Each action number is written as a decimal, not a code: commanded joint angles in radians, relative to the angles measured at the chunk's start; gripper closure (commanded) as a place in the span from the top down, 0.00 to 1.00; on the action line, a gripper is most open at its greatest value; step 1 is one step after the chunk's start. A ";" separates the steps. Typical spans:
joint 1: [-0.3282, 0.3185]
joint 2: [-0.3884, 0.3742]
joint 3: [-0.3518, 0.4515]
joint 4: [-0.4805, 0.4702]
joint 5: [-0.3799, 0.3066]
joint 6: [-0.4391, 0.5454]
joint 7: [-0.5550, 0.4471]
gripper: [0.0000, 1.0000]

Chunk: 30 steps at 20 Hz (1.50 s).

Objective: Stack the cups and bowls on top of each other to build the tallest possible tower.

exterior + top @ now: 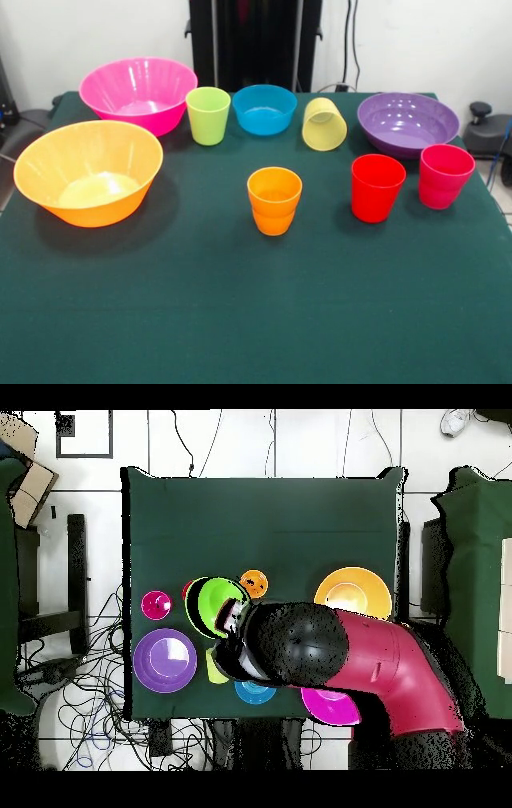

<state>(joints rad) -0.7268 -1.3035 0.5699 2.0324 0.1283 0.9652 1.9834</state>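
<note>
Arching the red arm (pixel 400 674) from the base side over the blue bowl (pixel 255 694), leaving the gripper (pixel 232 626) holding a lime-green disc (pixel 213 602) above the table.

Near half of the tabletop (pixel 240 320) lies wide open. Farther back it's crowded: orange cup (pixel 274 200) alone mid-table, red cup (pixel 377 187) and pink-red cup (pixel 445 175) close together, big orange bowl (pixel 88 171) filling one side.

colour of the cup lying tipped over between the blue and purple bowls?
Translucent pale yellow cup; clearest in the front view.
</note>
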 commanded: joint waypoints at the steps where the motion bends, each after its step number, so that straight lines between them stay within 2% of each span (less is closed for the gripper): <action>1: 0.037 0.075 -0.040 0.109 -0.073 -0.091 0.009 0.00; 4: 0.039 0.098 -0.044 0.114 -0.087 -0.107 0.016 0.00; 13: 0.058 0.106 -0.066 0.117 -0.140 -0.136 0.039 0.00; 25: 0.088 0.146 -0.103 0.084 -0.208 -0.149 0.070 0.00; 30: 0.102 0.193 -0.126 0.083 -0.237 -0.205 0.081 0.00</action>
<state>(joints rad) -0.6601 -1.2029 0.4996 2.0576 -0.0225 0.8716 1.9834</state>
